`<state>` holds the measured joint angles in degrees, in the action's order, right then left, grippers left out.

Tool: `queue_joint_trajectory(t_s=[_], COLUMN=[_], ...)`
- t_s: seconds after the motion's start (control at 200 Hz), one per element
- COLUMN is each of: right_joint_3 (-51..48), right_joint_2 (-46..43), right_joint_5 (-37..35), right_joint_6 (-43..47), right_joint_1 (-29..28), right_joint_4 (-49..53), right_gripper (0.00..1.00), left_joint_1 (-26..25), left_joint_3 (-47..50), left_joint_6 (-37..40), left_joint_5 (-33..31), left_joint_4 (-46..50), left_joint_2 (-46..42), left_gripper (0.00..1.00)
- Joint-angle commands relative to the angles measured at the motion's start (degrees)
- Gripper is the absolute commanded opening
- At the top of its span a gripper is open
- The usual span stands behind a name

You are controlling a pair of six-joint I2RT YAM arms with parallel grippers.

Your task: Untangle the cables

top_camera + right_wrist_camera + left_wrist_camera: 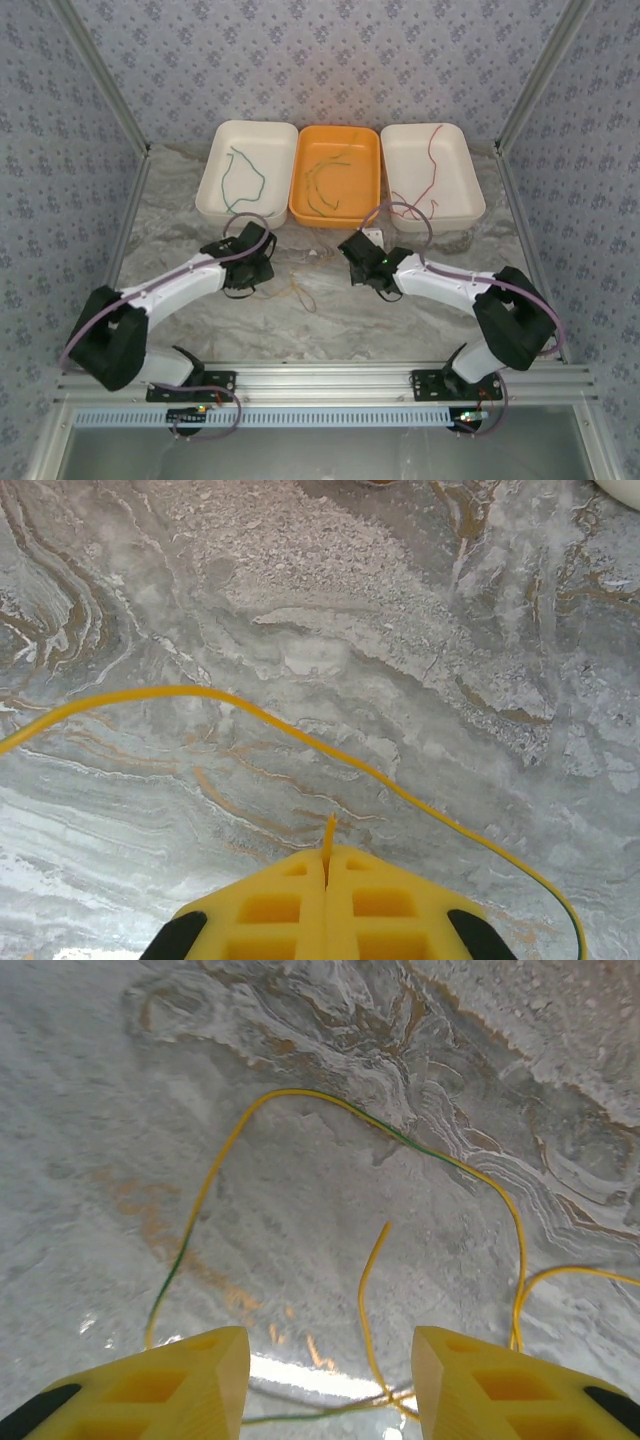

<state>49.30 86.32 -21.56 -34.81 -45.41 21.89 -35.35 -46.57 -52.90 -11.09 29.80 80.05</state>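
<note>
Thin yellow cables [300,292] lie tangled on the marble table between my two grippers. My left gripper [330,1385] hovers open over them. A yellow cable with green stretches [300,1093] loops ahead of it, and a shorter yellow end [365,1290] runs in between its fingers [190,1380] untouched. My right gripper [327,858] is shut on the tip of a yellow cable [250,708], which arcs across the table ahead of it. In the top view the left gripper [268,268] and the right gripper [352,262] face each other across the tangle.
Three trays stand at the back. The left white tray [213,195] holds a dark green cable [243,180]. The orange tray [298,205] holds yellow-green cables [325,180]. The right white tray [472,200] holds a red cable [432,160]. Aluminium posts frame both sides.
</note>
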Motion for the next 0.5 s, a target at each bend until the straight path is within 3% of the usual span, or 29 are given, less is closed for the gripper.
queue_joint_trajectory(t_s=[0.0, 0.08, 0.16, 0.31, 0.495], right_joint_3=[0.2, 0.1, -0.1, -0.5, -0.5], right_joint_2=[-0.7, -0.8, -1.0, -1.1, -1.4], right_joint_5=[1.2, 1.0, 1.1, 1.6, 1.4], right_joint_6=[1.6, 1.7, 1.8, 1.9, 1.8], right_joint_1=[-0.1, 0.0, 0.4, 0.9, 1.2], right_joint_4=[1.8, 2.0, 1.9, 1.1, 0.9], right_gripper=[0.0, 0.0, 0.0, 0.0, 0.0], left_joint_1=[0.2, 0.1, -0.8, -8.6, -15.1], left_joint_3=[-2.4, -2.6, -2.0, -3.8, -4.1], left_joint_6=[1.4, 0.7, -0.4, -3.5, -15.6], left_joint_5=[0.6, 0.8, 1.3, -4.3, -6.4], left_joint_4=[-1.9, -2.7, -3.3, 0.3, 2.5], left_joint_2=[3.9, 4.9, 3.6, 0.4, 2.1], left_gripper=[0.43, 0.35, 0.34, 0.36, 0.43])
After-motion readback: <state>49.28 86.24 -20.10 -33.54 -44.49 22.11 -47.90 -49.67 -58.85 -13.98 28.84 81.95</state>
